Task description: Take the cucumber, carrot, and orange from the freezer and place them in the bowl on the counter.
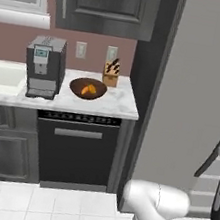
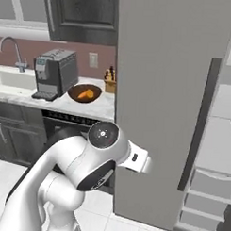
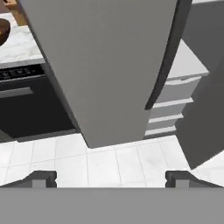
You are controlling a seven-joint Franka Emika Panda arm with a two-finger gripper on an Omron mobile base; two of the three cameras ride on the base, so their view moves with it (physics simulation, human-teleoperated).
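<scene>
My gripper (image 3: 111, 179) is open with nothing between its fingertips (image 3: 41, 178); it hangs over the white floor tiles in front of the freezer. The freezer's grey door (image 3: 105, 65) stands swung open, the closed neighbouring door's dark handle (image 3: 168, 57) beside the white inner shelves (image 3: 175, 100). The brown bowl (image 1: 75, 87) sits on the marble counter (image 1: 118, 106) and holds something orange (image 1: 88, 89); I cannot tell whether that is the carrot or the orange. The bowl (image 2: 73, 94) and the freezer door (image 2: 170, 91) also show from the right. The cucumber is out of view.
A coffee machine (image 1: 45, 65) stands left of the bowl and a knife block (image 1: 111, 72) behind it. A sink (image 2: 12, 81) lies further left. A black dishwasher front (image 1: 75, 149) sits under the counter. My arm's elbow (image 2: 102, 154) rises before the closed door.
</scene>
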